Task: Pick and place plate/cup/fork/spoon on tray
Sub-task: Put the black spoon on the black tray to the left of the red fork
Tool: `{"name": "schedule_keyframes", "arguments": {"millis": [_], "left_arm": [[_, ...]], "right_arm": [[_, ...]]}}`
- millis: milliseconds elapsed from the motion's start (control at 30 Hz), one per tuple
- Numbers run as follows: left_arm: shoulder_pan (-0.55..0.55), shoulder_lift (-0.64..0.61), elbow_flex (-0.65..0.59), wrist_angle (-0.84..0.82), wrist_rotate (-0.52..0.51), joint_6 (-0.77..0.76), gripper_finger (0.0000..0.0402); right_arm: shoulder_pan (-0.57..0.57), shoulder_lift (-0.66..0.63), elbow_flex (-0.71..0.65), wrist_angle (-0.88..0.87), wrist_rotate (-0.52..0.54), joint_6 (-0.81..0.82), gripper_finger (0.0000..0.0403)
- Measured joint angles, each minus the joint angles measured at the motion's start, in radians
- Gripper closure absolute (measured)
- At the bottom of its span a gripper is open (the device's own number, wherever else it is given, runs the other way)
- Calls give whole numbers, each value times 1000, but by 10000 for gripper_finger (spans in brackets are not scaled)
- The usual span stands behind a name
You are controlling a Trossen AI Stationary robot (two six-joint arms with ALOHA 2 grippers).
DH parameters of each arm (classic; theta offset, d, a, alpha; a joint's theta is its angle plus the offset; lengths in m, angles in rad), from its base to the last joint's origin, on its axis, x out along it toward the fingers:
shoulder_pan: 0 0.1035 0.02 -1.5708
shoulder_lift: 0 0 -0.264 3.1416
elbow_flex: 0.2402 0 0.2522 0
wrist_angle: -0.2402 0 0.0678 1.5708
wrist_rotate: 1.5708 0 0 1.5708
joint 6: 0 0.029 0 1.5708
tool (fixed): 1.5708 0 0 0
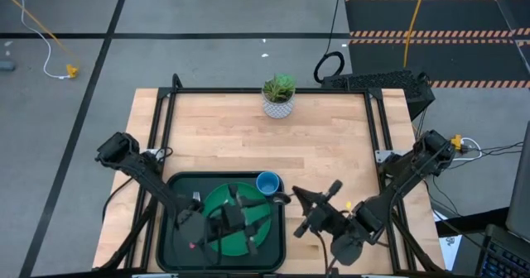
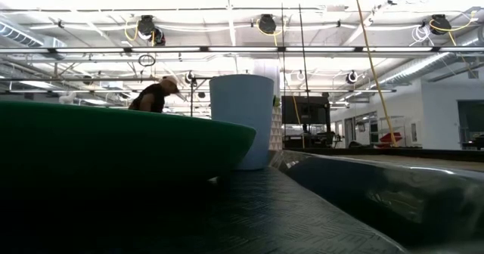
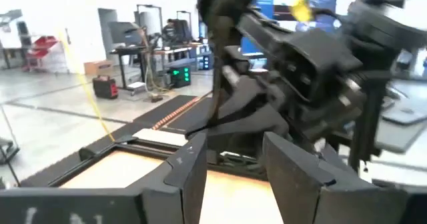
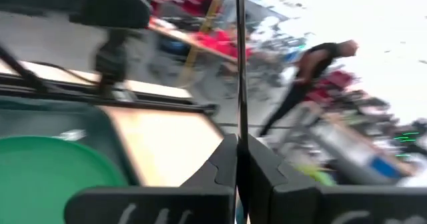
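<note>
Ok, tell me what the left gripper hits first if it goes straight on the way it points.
Most likely the right arm: its dark wrist section fills the view directly ahead of the open left gripper. How near it is stays unclear.

Both arms crowd the tray (image 1: 170, 228); the table's (image 1: 215, 137) far half lies open.

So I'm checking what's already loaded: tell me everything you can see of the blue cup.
The cup is small, round and light blue, plastic by the look, standing upright with its mouth open upward. It sits inside the tray, in the far right corner, right beside the green plate's rim; whether they touch is unclear. Neither gripper holds it.
</note>
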Motion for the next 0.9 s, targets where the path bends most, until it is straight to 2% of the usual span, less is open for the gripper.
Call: {"name": "schedule_keyframes", "arguments": {"millis": [133,433,900], "left_arm": [[45,0,0,3,1,-34,252],[89,1,0,65,81,-12,252],[114,13,0,120,61,22,252]], "right_arm": [[3,33,0,20,123,-67,403],[-23,54,0,53,124,-129,403],[-52,54,0,44,124,-163,403]]}}
